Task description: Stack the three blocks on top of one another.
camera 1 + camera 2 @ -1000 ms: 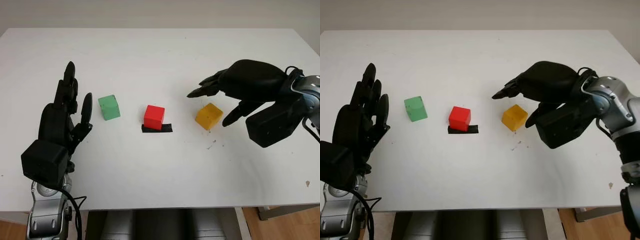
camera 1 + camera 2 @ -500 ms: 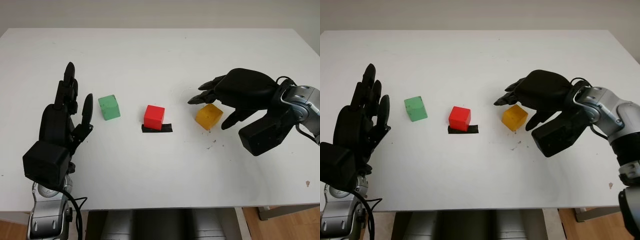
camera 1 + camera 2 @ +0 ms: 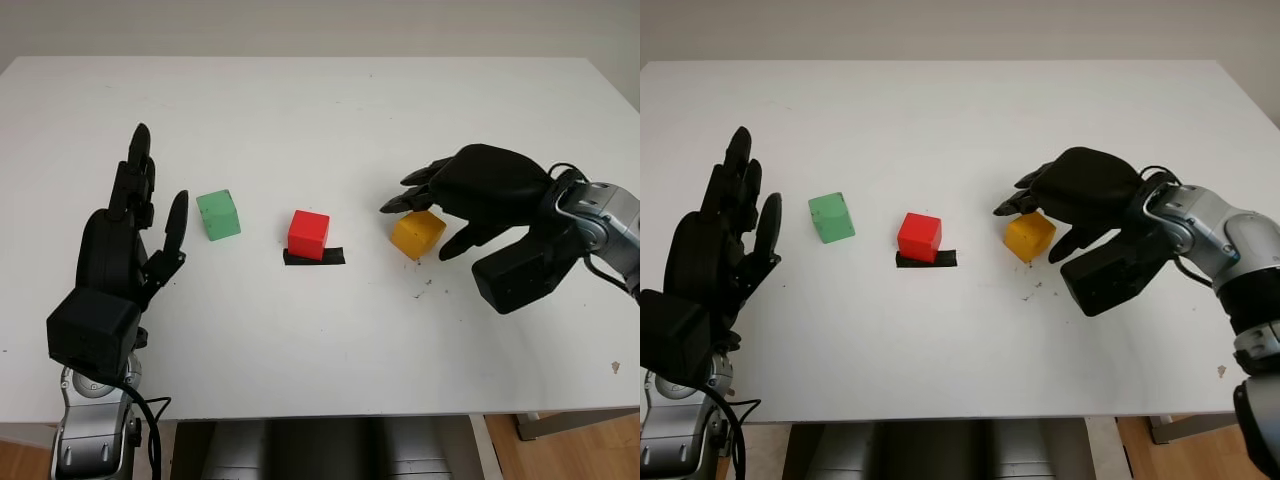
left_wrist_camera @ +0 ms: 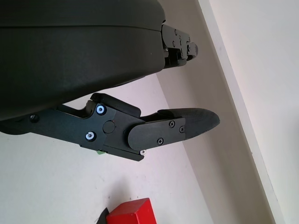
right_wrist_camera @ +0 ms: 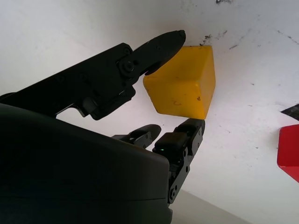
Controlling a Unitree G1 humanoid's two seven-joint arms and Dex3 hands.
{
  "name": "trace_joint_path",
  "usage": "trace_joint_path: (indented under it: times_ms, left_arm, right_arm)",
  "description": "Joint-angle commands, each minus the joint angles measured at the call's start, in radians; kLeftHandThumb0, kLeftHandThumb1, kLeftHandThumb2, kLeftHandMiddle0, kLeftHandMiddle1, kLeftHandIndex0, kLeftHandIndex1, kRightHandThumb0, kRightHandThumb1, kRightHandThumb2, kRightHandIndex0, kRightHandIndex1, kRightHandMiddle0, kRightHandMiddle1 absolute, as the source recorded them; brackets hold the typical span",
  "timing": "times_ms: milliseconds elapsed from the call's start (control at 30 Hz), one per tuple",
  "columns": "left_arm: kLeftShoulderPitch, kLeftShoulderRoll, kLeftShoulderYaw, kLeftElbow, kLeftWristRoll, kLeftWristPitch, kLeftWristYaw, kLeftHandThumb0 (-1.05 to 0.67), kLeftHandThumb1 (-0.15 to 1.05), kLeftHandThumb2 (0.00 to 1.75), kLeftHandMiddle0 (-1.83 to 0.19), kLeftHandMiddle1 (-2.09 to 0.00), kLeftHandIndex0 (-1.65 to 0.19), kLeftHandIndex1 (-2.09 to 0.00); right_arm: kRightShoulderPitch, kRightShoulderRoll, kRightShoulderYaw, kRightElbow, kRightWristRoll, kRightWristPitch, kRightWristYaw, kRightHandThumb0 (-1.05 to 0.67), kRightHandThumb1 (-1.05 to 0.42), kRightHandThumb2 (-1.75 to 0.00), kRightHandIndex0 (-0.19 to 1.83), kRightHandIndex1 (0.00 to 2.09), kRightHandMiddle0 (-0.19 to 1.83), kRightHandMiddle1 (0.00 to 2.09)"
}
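right wrist view, black jointed fingers (image 5: pixel 159 44) bracketing matte yellow cube (image 5: pixel 184 84) — unclosed

bright even light, soft short shadows beneath blocks, sharp focus, no glare

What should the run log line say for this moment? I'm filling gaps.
right hand: closing around yellow block, not lifted | left hand: open, beside green block | red block: on black strip | stacked: none

Your right hand (image 3: pixel 470 195) is lower and closer in than a second ago, its fingers (image 5: pixel 180 140) now curling around the yellow block (image 3: pixel 417 233) beneath its palm.
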Motion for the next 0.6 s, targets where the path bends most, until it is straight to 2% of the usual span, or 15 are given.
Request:
trace_joint_path:
  times_ms: [0, 233, 267, 300, 367, 433, 567]
  left_arm:
    - [0.012, 0.004, -0.009, 0.0, 0.003, -0.006, -0.001, -0.58, 1.05, 0.54, -0.01, -0.05, -0.02, -0.05]
    - [0.017, -0.009, -0.02, -0.007, 0.018, 0.012, 0.019, -0.6, 1.05, 0.53, -0.03, -0.06, -0.04, -0.06]
    - [0.019, -0.008, -0.021, -0.008, 0.018, 0.013, 0.019, -0.6, 1.05, 0.52, -0.03, -0.06, -0.04, -0.06]
    - [0.02, -0.008, -0.021, -0.009, 0.018, 0.014, 0.019, -0.6, 1.05, 0.52, -0.03, -0.06, -0.04, -0.06]
    - [0.022, -0.007, -0.021, -0.008, 0.02, 0.011, 0.02, -0.59, 1.05, 0.52, -0.04, -0.06, -0.04, -0.06]
    - [0.023, -0.007, -0.022, -0.006, 0.02, 0.006, 0.02, -0.59, 1.05, 0.52, -0.04, -0.06, -0.05, -0.06]
    - [0.025, -0.005, -0.024, -0.006, 0.016, 0.004, 0.017, -0.59, 1.05, 0.51, -0.04, -0.06, -0.04, -0.06]
  right_arm:
    - [-0.016, 0.009, 0.004, 0.02, 0.002, -0.013, -0.023, -0.49, -0.8, -0.06, 0.59, 0.1, 0.72, 0.14]
    - [-0.026, 0.017, 0.017, 0.055, -0.01, -0.037, -0.076, -0.46, -0.83, -0.06, 0.61, 0.1, 0.85, 0.23]
    - [-0.027, 0.017, 0.019, 0.059, -0.013, -0.04, -0.087, -0.46, -0.83, -0.06, 0.62, 0.09, 0.84, 0.29]
    - [-0.028, 0.016, 0.021, 0.062, -0.017, -0.041, -0.095, -0.44, -0.85, -0.06, 0.63, 0.08, 0.76, 0.54]
    - [-0.03, 0.015, 0.025, 0.063, -0.023, -0.039, -0.105, -0.42, -0.87, -0.06, 0.64, 0.07, 0.66, 0.85]
    - [-0.032, 0.013, 0.028, 0.061, -0.029, -0.035, -0.111, -0.4, -0.88, -0.06, 0.64, 0.06, 0.64, 0.96]
    - [-0.032, 0.012, 0.026, 0.057, -0.037, -0.027, -0.131, -0.38, -0.89, -0.06, 0.64, 0.06, 0.61, 1.06]
